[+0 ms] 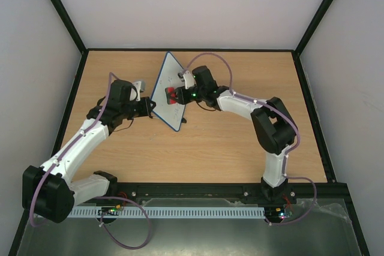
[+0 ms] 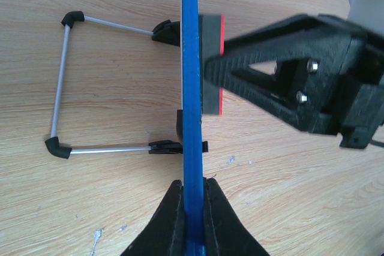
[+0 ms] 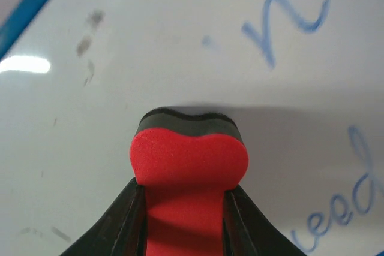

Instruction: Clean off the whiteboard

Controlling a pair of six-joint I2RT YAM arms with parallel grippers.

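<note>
Nearest the overhead camera are the two arm bases, on a black rail at the near edge of a light wooden table (image 1: 210,148). Plain white walls with black corner posts close it in. The whiteboard (image 1: 165,85) stands propped up left of the table's middle. Its long axis runs from far to near, and its written face is turned toward the right arm. The left gripper (image 1: 150,107) is clamped on the board's left rim. The right gripper (image 1: 175,95) holds a red eraser (image 1: 172,95) against the face.

From the left wrist the board is edge-on — its blue rim (image 2: 190,88) is a straight line up the frame, pinched between the closed black fingers (image 2: 171,220). A wire stand (image 2: 60,82) with black feet rests on the wood behind it. The eraser (image 2: 211,64) presses flat on the other side.

From the right wrist the red block (image 3: 189,154) sits between that gripper's shut fingers, its dark pad touching the white surface (image 3: 180,46). Blue handwriting (image 3: 288,22) runs along the right, with faint grey smudges (image 3: 87,43) at upper left.
</note>
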